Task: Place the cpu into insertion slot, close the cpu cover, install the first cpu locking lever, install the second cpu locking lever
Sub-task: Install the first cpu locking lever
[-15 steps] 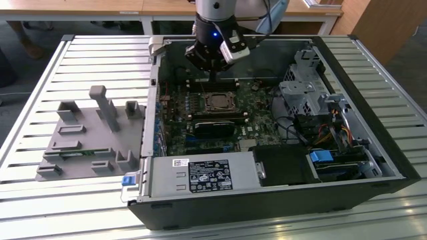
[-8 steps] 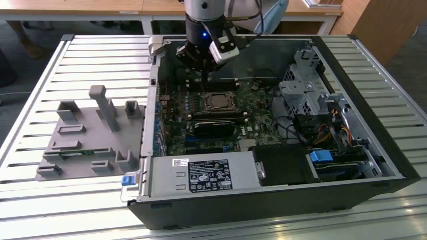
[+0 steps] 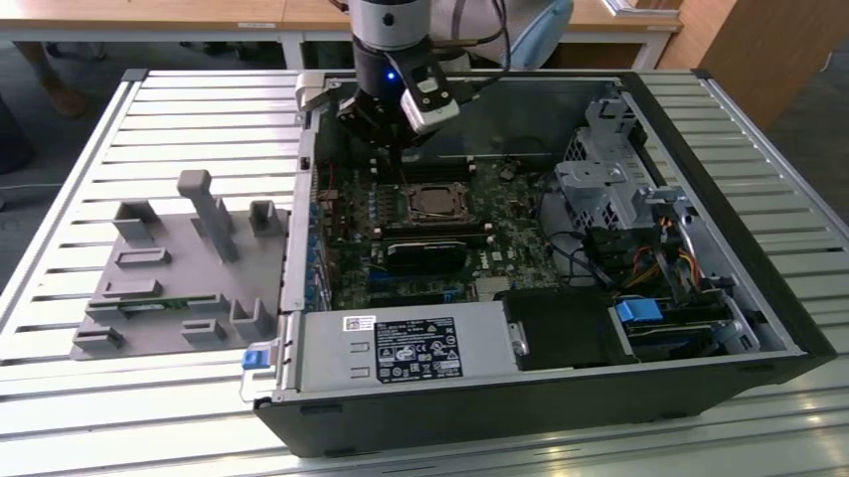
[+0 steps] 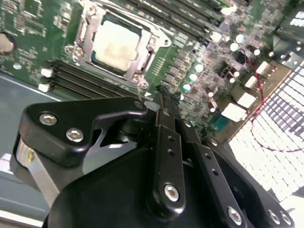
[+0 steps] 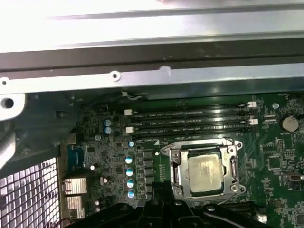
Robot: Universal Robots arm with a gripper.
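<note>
cpu (image 5: 205, 173) seated in slot (image 5: 176, 176), cover (image 5: 233, 163) down around it | gripper (image 4: 161, 97) near socket, fingers pinched together, empty | cpu light, stiff, fragile: hold by edges | levers thin, springy: press at tips

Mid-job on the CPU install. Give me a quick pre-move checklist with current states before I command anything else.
1. cpu seated in the insertion slot: ok.
2. cpu cover down over the chip: ok, frame lies around it in both wrist views.
3. Locking levers latched: cannot tell.
4. gripper carrying nothing: ok, fingertips together with nothing between.
5. Gripper off the board: ok, it hangs above the motherboard beside the socket.
</note>
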